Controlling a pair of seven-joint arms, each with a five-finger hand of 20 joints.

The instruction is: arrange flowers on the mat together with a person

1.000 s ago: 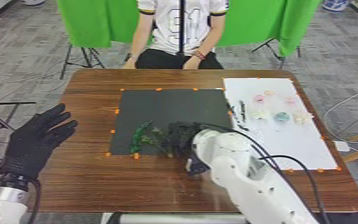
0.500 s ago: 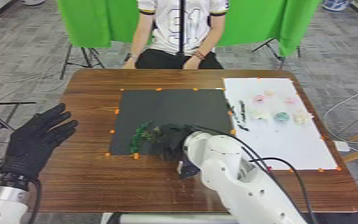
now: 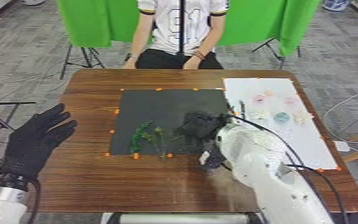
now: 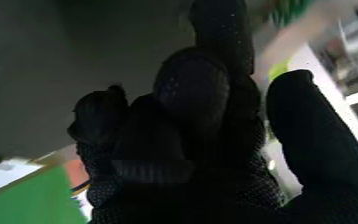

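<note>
While the left hand [image 3: 40, 137] rests in the air at the left edge of the wooden table [image 3: 95, 185], its fingers stand straight and apart, with nothing in its grasp. The right hand [image 3: 199, 126] is over the right part of the black mat [image 3: 158, 107]; in the right wrist view its thumb stands apart from its loosely curled fingers, and nothing is seen held. Whether it touches the mat cannot be told.

The right hand and arm cover part of the mat and of the white sheet [image 3: 309, 146] on the right. Dark stems [image 3: 242, 106] on the sheet are hard to make out and cannot be counted.

Count: one mat, one sheet; two green sprigs on the mat, a leafy one [image 3: 141, 135] and, beside it on the right, a thinner one [image 3: 160, 140]; on the sheet, one teal flower head [image 3: 282, 118] among paler pink and cream flower heads [image 3: 259, 99], their number uncertain
</note>
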